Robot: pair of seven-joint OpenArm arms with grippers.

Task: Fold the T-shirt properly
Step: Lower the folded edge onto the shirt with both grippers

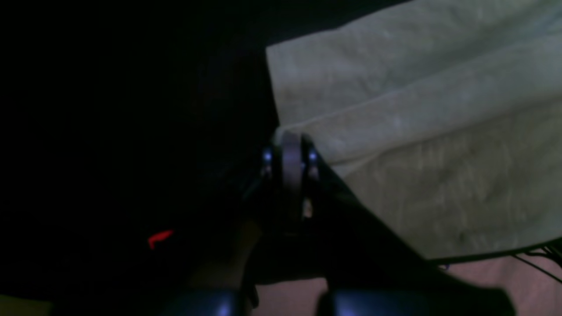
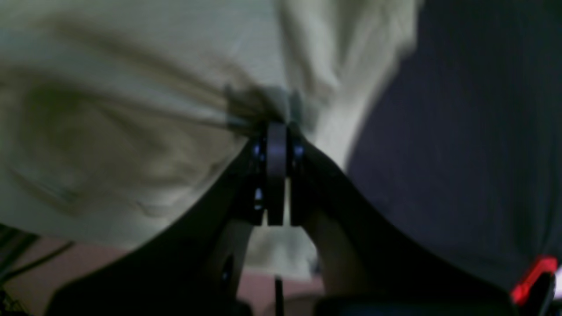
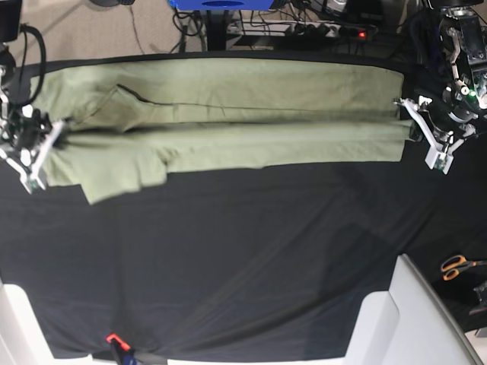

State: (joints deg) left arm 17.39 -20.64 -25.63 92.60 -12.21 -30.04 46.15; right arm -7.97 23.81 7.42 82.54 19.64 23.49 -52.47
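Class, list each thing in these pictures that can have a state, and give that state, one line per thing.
T-shirt: stretched lengthwise on the black table cloth, partly folded, held at both ends.
Left hand: shut on the T-shirt's edge.
Right hand: shut on bunched T-shirt fabric.
Scissors: lying untouched beside the cloth.

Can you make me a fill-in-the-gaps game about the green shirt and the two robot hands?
1. The T-shirt lies stretched out on a cloth coloured ____.
2. The left hand and the right hand are both ____ on the shirt's fabric.
3. The tool with orange handles near the table's corner is a pair of ____.
4. In the base view, the shirt's sleeve is at the end held by the ____ hand.

Missing words: black; shut; scissors; right
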